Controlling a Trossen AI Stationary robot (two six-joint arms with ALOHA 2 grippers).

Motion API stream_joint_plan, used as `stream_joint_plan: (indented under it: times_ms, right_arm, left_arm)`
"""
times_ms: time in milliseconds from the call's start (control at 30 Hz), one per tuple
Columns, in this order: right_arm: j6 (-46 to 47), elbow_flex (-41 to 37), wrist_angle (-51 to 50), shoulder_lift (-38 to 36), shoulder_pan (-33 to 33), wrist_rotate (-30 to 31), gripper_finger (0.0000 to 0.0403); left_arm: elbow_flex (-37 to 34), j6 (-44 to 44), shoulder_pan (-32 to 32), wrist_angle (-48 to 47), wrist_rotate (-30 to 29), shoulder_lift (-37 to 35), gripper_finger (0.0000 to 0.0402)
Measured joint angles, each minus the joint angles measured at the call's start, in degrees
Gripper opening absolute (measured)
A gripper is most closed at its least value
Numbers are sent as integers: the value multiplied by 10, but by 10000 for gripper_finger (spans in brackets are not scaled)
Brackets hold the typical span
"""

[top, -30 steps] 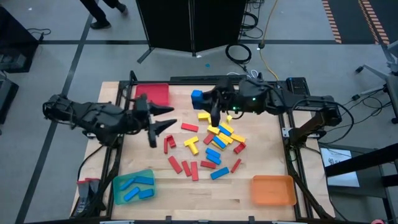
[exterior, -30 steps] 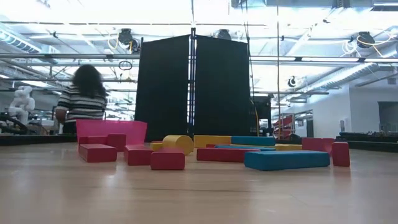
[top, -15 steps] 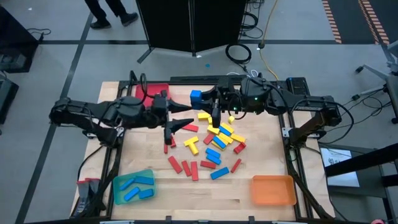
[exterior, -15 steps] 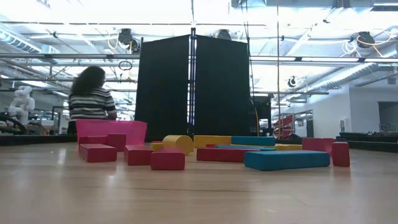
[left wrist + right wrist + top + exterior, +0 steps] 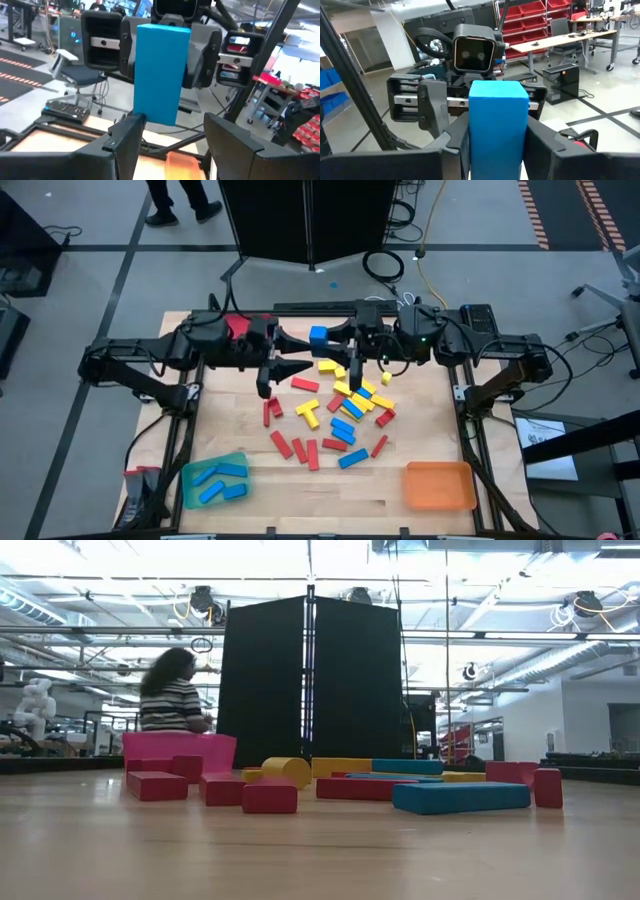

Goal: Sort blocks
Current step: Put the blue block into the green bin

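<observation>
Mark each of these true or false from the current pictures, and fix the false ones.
1. The right pincer grips a blue block held above the table. True.
2. The left pincer is clamped on a red block. False: its fingers stand open, one on either side of that same blue block in the left wrist view, not closed on it.
3. The green tray holds blue blocks. True.
4. The orange tray is filled with yellow blocks. False: no blocks show in it.
5. The two pincers are at opposite corners of the table. False: they face each other closely at the table's far middle.
</observation>
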Motion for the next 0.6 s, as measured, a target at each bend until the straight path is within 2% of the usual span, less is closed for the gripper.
stream_joint_plan:
  times_ms: [233,600]
  right_arm:
    - [2,0,-5,2,1,-5,112]
    - [-2,-1,0,3,1,-12,112]
  left_arm:
    - [0,18,19,-9,-14,1,217]
    - [0,3,39,-14,18,3,217]
